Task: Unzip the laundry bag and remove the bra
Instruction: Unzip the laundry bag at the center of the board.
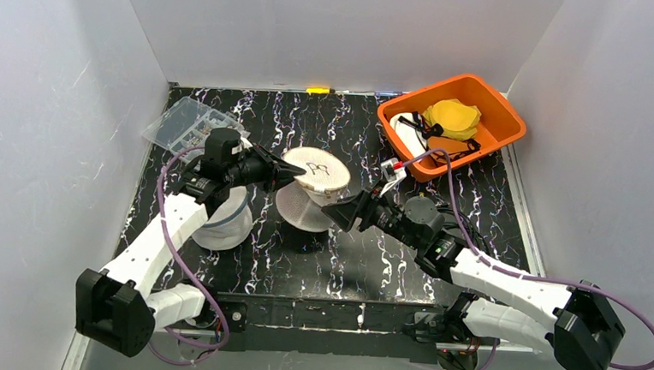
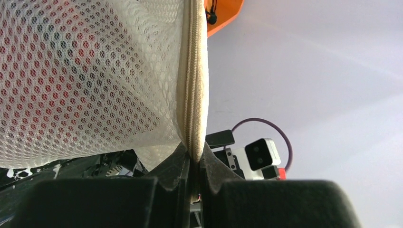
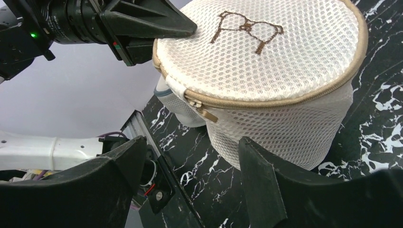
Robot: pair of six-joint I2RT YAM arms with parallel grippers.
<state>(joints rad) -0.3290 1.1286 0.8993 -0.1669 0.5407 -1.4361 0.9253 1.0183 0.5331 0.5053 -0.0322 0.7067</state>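
Note:
The laundry bag (image 1: 315, 187) is a round white mesh drum with a tan zipper rim, held up above mid-table. Its lid carries a brown bra emblem (image 3: 247, 28). My left gripper (image 1: 294, 173) is shut on the bag's zipper seam (image 2: 192, 71) at the lid's left edge, the tape pinched between the fingers (image 2: 180, 164). My right gripper (image 3: 190, 142) stands open just in front of the bag, high beside its wall. The zipper pull (image 3: 202, 110) hangs a little beyond the jaws, untouched, and the zipper looks closed. The bra is hidden inside; only reddish patches show through the mesh (image 2: 71, 71).
An orange bin (image 1: 499, 118) at the back right holds yellow and white garments with black straps. A second white mesh bag (image 1: 227, 217) lies under my left arm. A clear plastic box (image 1: 181, 125) sits at the back left. White walls enclose the table.

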